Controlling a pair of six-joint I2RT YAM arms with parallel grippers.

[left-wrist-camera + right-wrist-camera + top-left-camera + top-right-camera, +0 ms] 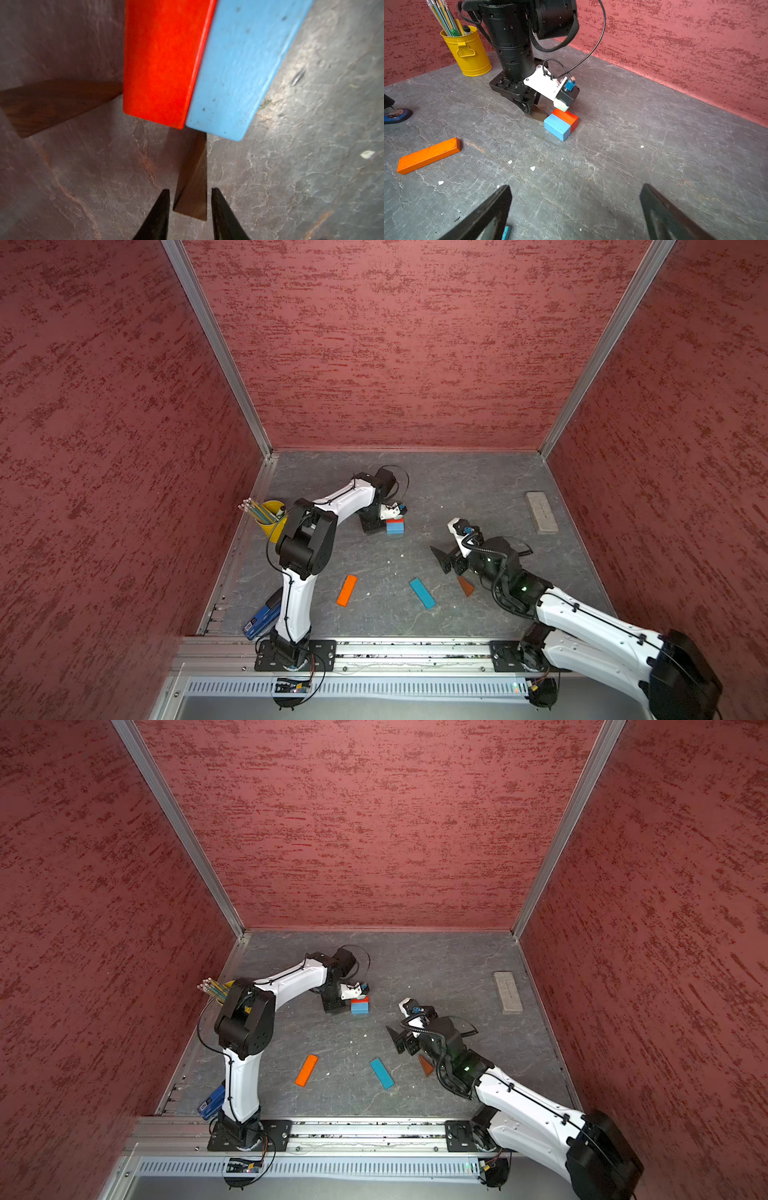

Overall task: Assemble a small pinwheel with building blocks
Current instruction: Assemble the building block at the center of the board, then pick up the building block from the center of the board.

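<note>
I am straddling a brown wedge (192, 176) with my left gripper (190, 189), jaws slightly parted, thin gaps either side, gripping nothing. The wedge is lying against the red-and-blue cube (166, 62), toward the far middle; a second wedge (52, 104) is touching its red face. If I rise crookedly, a fingertip (164, 207) could drag the wedge off the cube. My right gripper (576, 187) is hovering wide open and empty, nearer and rightward.

Glossy painted cube (162, 62), dark wood-grain wedge (193, 187), matt veined table (311, 166) — shiny yellow metal cup (471, 54)
</note>
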